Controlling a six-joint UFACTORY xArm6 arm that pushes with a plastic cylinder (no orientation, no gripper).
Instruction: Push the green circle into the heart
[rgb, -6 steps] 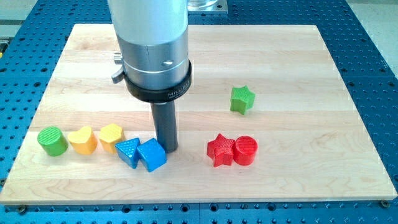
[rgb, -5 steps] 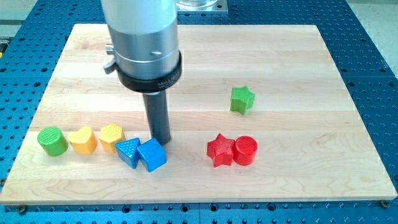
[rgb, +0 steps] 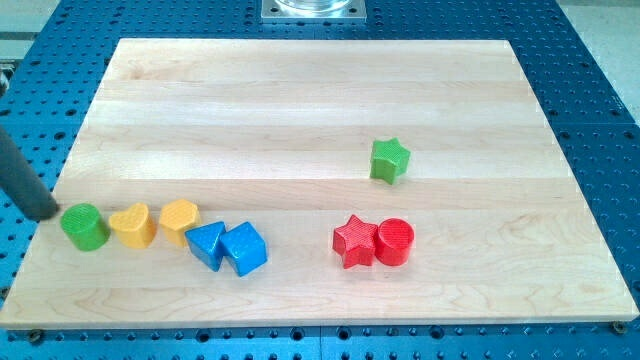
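The green circle (rgb: 83, 227) stands near the board's left edge, low in the view. The yellow heart (rgb: 132, 224) sits just to its right, close to it or touching. My tip (rgb: 44, 213) is at the view's far left, at the board's left edge, just up and left of the green circle. Only the lower part of the dark rod shows, entering from the left border.
A yellow hexagon-like block (rgb: 180, 220) sits right of the heart. A blue triangle (rgb: 206, 244) and a blue cube (rgb: 245, 248) touch each other beside it. A red star (rgb: 354, 240) and red circle (rgb: 395, 241) touch at the lower right. A green star (rgb: 389, 159) stands alone above them.
The rod has moved from beside the blue cube far to the left, to the board's left edge by the green circle. The blocks have not visibly moved.
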